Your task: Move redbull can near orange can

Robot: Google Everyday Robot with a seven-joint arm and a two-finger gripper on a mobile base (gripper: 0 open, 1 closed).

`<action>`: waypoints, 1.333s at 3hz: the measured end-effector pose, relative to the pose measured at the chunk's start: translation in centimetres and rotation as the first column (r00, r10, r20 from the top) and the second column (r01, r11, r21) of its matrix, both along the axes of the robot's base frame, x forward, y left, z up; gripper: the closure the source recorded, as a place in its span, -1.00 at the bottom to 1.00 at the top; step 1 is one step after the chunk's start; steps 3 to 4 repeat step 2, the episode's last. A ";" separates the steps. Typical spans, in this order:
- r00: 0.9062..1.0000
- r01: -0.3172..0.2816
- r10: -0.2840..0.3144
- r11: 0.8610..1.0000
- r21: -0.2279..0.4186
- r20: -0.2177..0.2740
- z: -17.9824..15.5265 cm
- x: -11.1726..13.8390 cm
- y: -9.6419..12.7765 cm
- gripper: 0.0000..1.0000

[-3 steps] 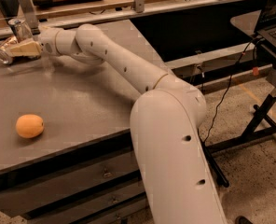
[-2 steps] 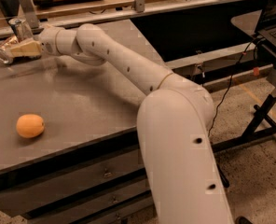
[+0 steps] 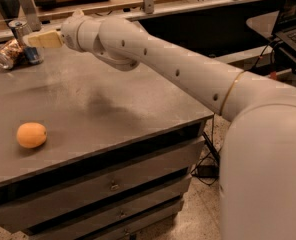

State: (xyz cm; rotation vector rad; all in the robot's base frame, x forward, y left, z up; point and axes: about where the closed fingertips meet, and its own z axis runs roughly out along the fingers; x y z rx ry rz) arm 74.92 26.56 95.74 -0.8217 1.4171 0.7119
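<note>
where the robot's bulky white body fills the near right corner, its arm (image 3: 178, 69) starts a long reach up and to the left across the tabletop (image 3: 113, 99). below the tabletop's front edge sit grey drawers (image 3: 113, 184), and cables (image 3: 208, 159) trail on the floor beside them. near the front left, a round orange fruit (image 3: 31, 135) rests alone on the tabletop, well apart from both cans and off the arm's line. farther back, at the far left corner, the gripper (image 3: 27, 41) sits at the end of the arm with its tan fingers (image 3: 43, 39) open beside the redbull can (image 3: 32, 55). the near finger lies across the can's side. that can stands roughly upright, its blue base down at the tabletop and its silver top showing above the fingers. just to its left the orange can (image 3: 7, 54) lies on its side, silver end toward the front. the two are close enough that i cannot tell whether they touch. behind them a metal post (image 3: 25, 4) rises from the back rail, and a laptop (image 3: 294, 14) sits at the far right.
</note>
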 end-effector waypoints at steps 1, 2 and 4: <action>1.000 0.026 -0.026 0.998 -0.048 -0.007 -2.2 -1.8 0.3 -1.00; 1.000 0.021 -0.021 0.999 -0.050 -0.012 -2.5 -1.8 0.4 -1.00; 1.000 0.021 -0.021 0.999 -0.050 -0.012 -2.5 -1.8 0.4 -1.00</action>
